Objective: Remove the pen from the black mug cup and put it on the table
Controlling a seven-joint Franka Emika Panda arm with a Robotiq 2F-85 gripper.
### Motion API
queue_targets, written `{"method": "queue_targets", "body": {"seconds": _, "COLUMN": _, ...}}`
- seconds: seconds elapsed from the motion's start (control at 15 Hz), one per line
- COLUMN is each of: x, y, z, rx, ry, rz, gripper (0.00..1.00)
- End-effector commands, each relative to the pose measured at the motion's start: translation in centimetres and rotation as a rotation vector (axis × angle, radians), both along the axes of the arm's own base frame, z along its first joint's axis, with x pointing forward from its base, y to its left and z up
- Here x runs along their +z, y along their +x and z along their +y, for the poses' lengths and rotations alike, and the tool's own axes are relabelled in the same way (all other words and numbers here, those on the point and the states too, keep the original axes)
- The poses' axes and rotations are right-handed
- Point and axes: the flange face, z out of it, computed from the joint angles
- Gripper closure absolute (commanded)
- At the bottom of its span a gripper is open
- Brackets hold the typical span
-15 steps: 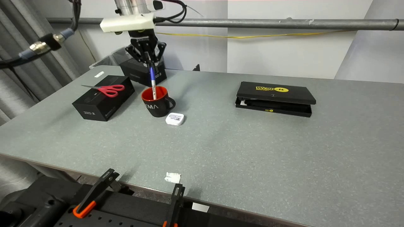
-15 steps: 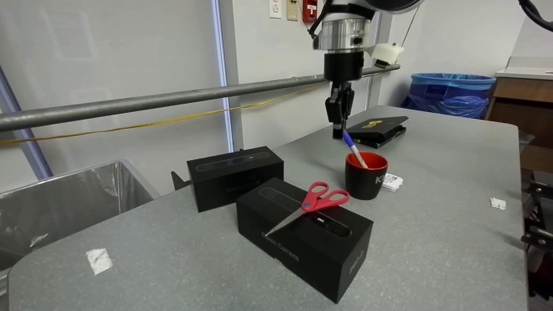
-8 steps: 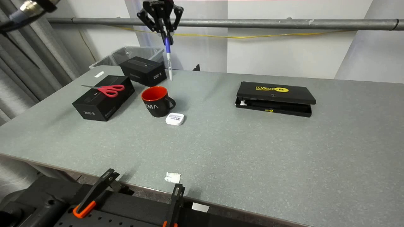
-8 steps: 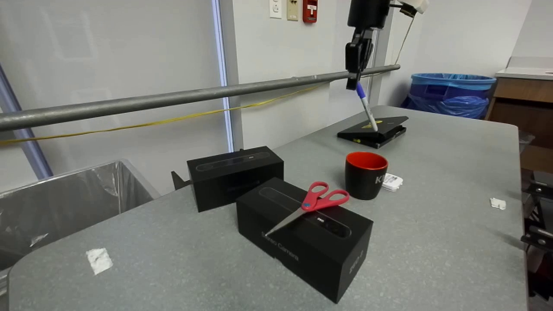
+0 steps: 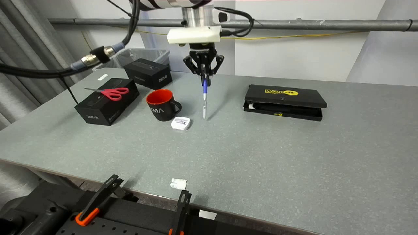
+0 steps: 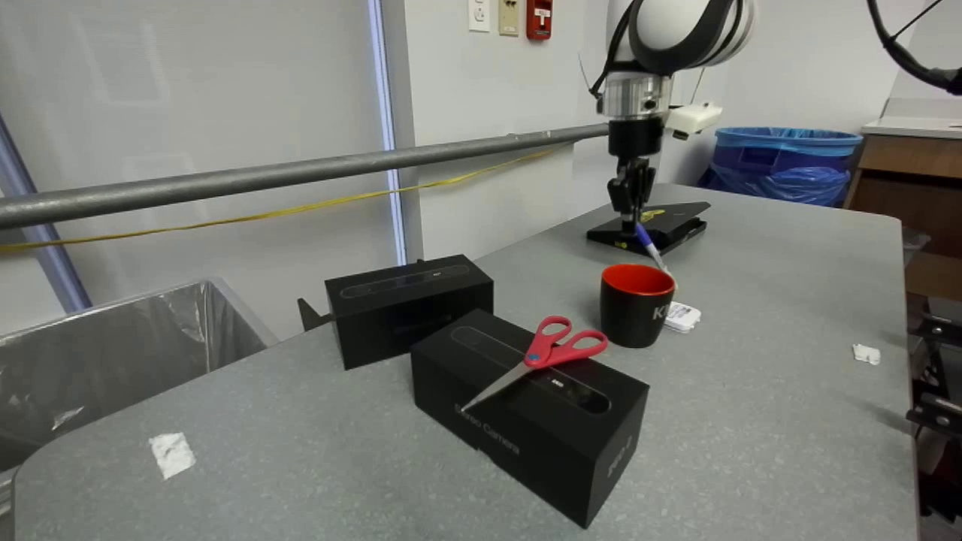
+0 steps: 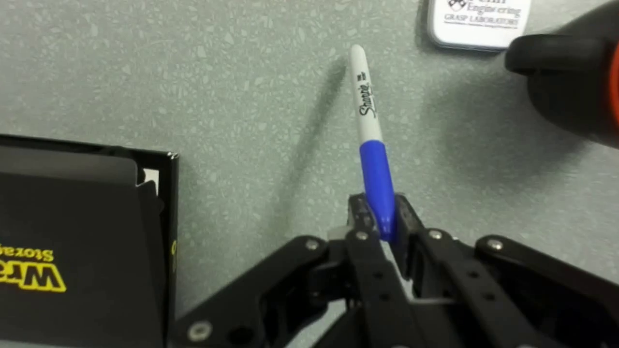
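Blue cap, white barrel: that's the pen, and it's already out of the black mug, so I'd call the trickier half done. The hand is clamped on the cap end from both sides, holding the pen at a slant with the white tip reaching toward the top middle of the wrist view. That tip is at or just above the counter; honestly can't tell whether it touches. So it isn't laid down yet. What's left, as I read it: lower it a touch, let it lie flat, loosen the grip, back off. Letting go from this tilt might send it rolling, so slow is good imo. Nearest neighbour is the small white case, upper right in the wrist view. Past that, left of centre in an exterior view, the mug stands upright with nothing poking out of its red rim. Toward the upper right there, apart from the pen, sits the black storage box.
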Motion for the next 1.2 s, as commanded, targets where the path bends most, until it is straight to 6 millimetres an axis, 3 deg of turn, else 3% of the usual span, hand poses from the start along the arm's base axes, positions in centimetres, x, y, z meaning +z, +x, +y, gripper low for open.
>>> {"method": "queue_targets", "body": {"seconds": 0.0, "x": -2.5, "y": 2.7, "z": -0.6, "rx": -0.016, "ry": -0.025, "rz": 0.032, "gripper": 0.97}}
{"method": "queue_targets", "body": {"seconds": 0.07, "x": -2.8, "y": 3.1, "z": -0.7, "rx": -0.017, "ry": -0.028, "rz": 0.031, "gripper": 0.97}}
{"method": "queue_targets", "body": {"seconds": 0.13, "x": -2.9, "y": 3.5, "z": -0.7, "rx": -0.019, "ry": -0.027, "rz": 0.030, "gripper": 0.73}}
{"method": "queue_targets", "body": {"seconds": 0.2, "x": -2.9, "y": 3.8, "z": -0.7, "rx": -0.019, "ry": -0.026, "rz": 0.025, "gripper": 0.59}}
{"method": "queue_targets", "body": {"seconds": 0.67, "x": -2.0, "y": 5.2, "z": -0.6, "rx": -0.016, "ry": -0.023, "rz": 0.005, "gripper": 0.07}}
{"method": "queue_targets", "body": {"seconds": 0.8, "x": -1.7, "y": 5.4, "z": -0.5, "rx": -0.015, "ry": -0.022, "rz": 0.005, "gripper": 0.00}}
{"method": "queue_targets", "body": {"seconds": 1.13, "x": -1.7, "y": 4.6, "z": -0.4, "rx": -0.002, "ry": -0.012, "rz": 0.004, "gripper": 0.00}}
